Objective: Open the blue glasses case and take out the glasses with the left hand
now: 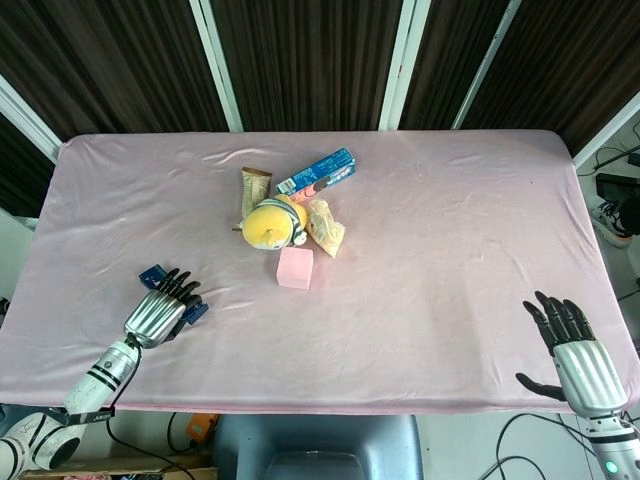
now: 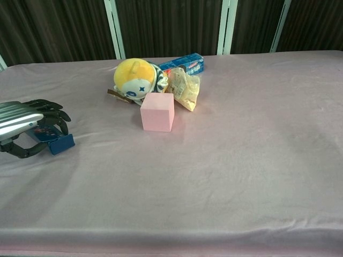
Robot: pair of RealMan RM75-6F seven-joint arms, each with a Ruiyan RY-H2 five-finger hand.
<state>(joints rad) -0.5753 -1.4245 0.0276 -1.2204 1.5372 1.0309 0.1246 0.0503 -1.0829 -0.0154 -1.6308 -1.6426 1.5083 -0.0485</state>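
The blue glasses case (image 1: pixel 151 273) (image 2: pixel 59 143) lies flat and closed on the pink tablecloth near the left front edge. My left hand (image 1: pixel 158 312) (image 2: pixel 24 120) lies over it, fingers curved across its top and thumb on the near side. Most of the case is hidden beneath the hand, and only its two ends show. Whether the fingers truly clamp it cannot be made out. No glasses are visible. My right hand (image 1: pixel 575 355) hovers at the table's front right corner with fingers spread and nothing in it. It shows only in the head view.
A cluster sits at centre back: a yellow plush toy (image 1: pixel 268 225) (image 2: pixel 134 77), a pink cube (image 1: pixel 295 267) (image 2: pixel 157 111), a blue toothpaste box (image 1: pixel 318 172), a snack bag (image 1: pixel 326 228) and a brown bar (image 1: pixel 254 187). The table's front edge (image 1: pixel 320 408) runs just behind both hands.
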